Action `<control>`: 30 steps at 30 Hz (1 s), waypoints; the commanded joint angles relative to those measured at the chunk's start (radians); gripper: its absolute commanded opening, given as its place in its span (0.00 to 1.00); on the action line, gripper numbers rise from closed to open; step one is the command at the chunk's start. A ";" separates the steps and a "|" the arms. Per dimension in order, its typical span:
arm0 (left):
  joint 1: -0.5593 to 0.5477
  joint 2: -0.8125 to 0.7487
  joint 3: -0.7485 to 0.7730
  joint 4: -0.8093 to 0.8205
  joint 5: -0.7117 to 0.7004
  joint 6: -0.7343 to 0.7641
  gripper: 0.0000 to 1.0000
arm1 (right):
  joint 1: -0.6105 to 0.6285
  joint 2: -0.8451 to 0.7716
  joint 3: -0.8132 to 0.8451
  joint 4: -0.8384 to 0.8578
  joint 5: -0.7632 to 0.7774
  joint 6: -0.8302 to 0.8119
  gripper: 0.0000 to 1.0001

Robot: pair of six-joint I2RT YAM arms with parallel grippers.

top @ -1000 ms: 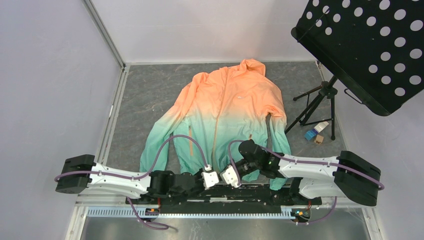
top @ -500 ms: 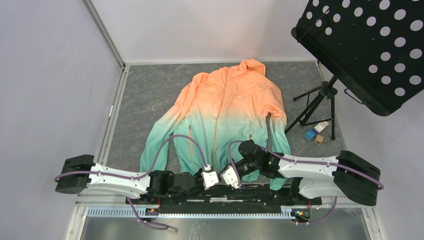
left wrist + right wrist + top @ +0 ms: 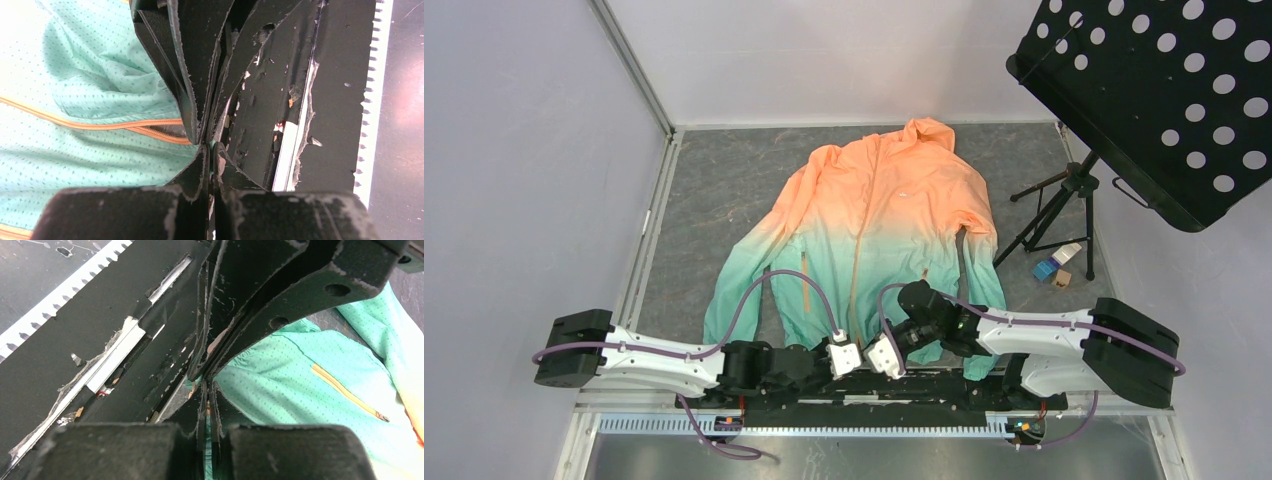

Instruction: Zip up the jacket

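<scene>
Clamping the mint hem of the jacket (image 3: 874,220) in the left claw (image 3: 844,355), pressed narrow at the end of the orange zipper (image 3: 100,125). Nipping hem fabric just beside it in the right claw (image 3: 884,352), fully closed. Spread flat on the grey surface (image 3: 724,190), hood far, hem near.

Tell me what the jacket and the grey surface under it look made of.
The jacket: thin matte synthetic weave, probably nylon or polyester; it creases finely and carries a tiny dot pattern. The grey surface: matte, marbled sheet, perhaps rubber or vinyl; unsure.
</scene>
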 commanded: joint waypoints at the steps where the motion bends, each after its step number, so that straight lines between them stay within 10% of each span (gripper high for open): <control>1: -0.009 -0.014 0.026 0.050 0.007 0.010 0.02 | 0.007 -0.008 -0.008 0.078 0.010 0.031 0.01; 8: -0.010 0.036 0.046 0.048 -0.003 0.010 0.02 | 0.006 -0.060 -0.141 0.426 0.286 0.459 0.00; 15: -0.029 0.075 0.071 0.033 -0.026 0.015 0.02 | 0.004 0.006 -0.106 0.434 0.547 0.752 0.00; 30: -0.159 0.025 0.135 -0.123 -0.288 -0.072 0.02 | 0.005 0.010 -0.178 0.545 0.665 0.879 0.00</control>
